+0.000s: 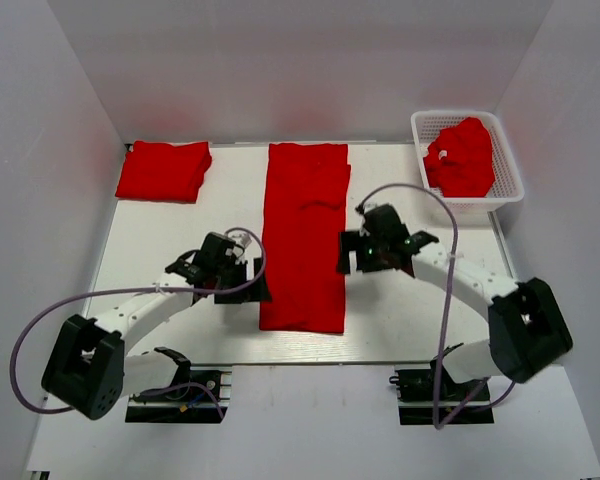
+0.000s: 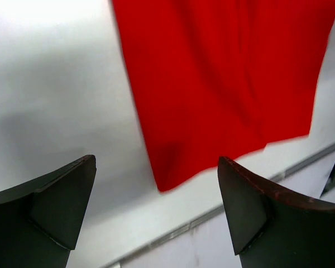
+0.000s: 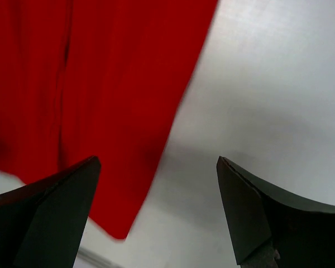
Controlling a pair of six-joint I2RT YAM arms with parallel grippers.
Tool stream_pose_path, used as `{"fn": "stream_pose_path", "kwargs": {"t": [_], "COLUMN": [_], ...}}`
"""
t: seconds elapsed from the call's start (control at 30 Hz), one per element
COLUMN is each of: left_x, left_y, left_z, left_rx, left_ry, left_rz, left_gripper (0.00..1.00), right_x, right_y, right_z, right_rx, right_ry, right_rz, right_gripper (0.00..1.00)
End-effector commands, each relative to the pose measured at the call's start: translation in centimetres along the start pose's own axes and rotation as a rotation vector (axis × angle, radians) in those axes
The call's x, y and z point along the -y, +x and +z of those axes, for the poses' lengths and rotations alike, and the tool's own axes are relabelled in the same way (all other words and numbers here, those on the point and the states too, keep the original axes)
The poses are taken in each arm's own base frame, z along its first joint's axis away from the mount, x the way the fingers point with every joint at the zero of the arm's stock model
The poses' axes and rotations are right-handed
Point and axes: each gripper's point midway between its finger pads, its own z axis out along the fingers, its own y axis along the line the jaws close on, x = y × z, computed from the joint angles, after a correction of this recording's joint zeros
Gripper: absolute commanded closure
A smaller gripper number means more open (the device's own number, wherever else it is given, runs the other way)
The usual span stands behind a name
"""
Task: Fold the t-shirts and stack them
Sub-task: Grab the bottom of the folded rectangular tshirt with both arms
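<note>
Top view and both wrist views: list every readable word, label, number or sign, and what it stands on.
No readable text anywhere. The white neck tag on the crumpled t-shirts in the basket is too small to read.

We've got a white plastic lattice basket point(image 1: 509, 166) at about 1 o'clock on the white table point(image 1: 160, 240). It sits upright in the far corner, slightly skewed to the table edge. It's just beside the wall at 3 o'clock point(image 1: 570, 150). Plain white walls also at 12 point(image 1: 300, 60) and 9 o'clock point(image 1: 40, 180). At 6 o'clock the tabletop ends in a straight seam point(image 1: 310, 363), with a white ledge point(image 1: 310, 420) past it. In our wrist views the table surface looks glossy.
</note>
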Motion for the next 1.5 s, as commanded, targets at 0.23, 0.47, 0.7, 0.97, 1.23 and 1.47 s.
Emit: {"fn": "stream_pose_path", "kwargs": {"t": [0.23,0.47,0.7,0.97,1.23,1.47], "left_x": [0.9,0.2,0.4,0.4,0.1,-0.1], "left_y": [4.4,5.3,5.2,5.7,8.0,8.7], "left_z": [-0.6,0.4,1.4,2.6,3.3,3.2], "left_rx": [-0.071,-0.098,-0.066,-0.097,-0.155,-0.158], "left_ry": [-0.037,-0.158,-0.205,-0.232,-0.232,-0.217], "left_rz": [-0.034,-0.028,0.009,0.063,0.098,0.105], "left_gripper": [0.0,0.03,0.06,0.25,0.48,0.77], "right_x": [-5.1,-6.4,-6.2,-6.7,-6.8,-7.1], "right_y": [10.9,13.3,14.4,15.1,15.7,16.0], "right_z": [-4.6,-4.2,-2.7,-1.7,-1.4,-1.0], "right_rx": [-0.317,-0.395,-0.424,-0.467,-0.495,-0.521], "right_ry": [-0.109,-0.097,-0.063,-0.096,-0.1,-0.124], "right_rz": [0.192,0.204,0.198,0.17,0.168,0.155], "right_gripper": [0.1,0.1,0.15,0.24,0.5,0.76]}}
